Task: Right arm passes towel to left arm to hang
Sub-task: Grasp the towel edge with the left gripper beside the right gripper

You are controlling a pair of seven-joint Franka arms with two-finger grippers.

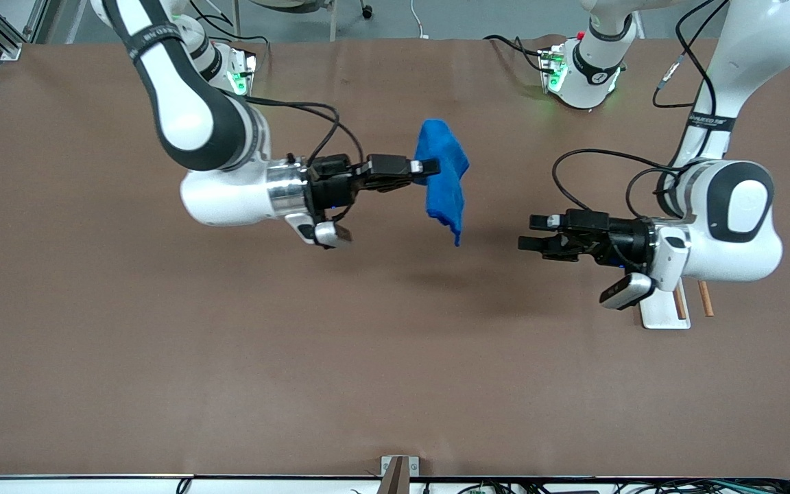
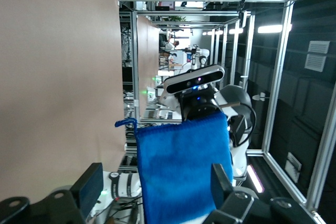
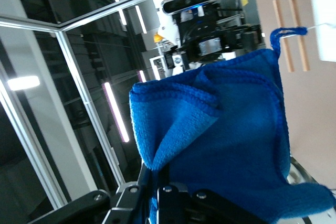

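Observation:
My right gripper (image 1: 429,167) is shut on the bright blue towel (image 1: 444,180) and holds it in the air over the middle of the table. The towel hangs folded from the fingers. In the right wrist view the towel (image 3: 220,140) fills the space above my right gripper (image 3: 157,182), with its corner loop (image 3: 286,34) sticking out. My left gripper (image 1: 531,232) is open and empty, level with the towel and a short way from it toward the left arm's end. In the left wrist view the towel (image 2: 184,171) hangs ahead between the open fingers (image 2: 88,188), apart from them.
A white rack base (image 1: 666,312) with two thin wooden bars (image 1: 705,299) lies under the left arm's wrist. Both arm bases stand along the table's edge farthest from the front camera. A small bracket (image 1: 398,473) sits at the nearest edge.

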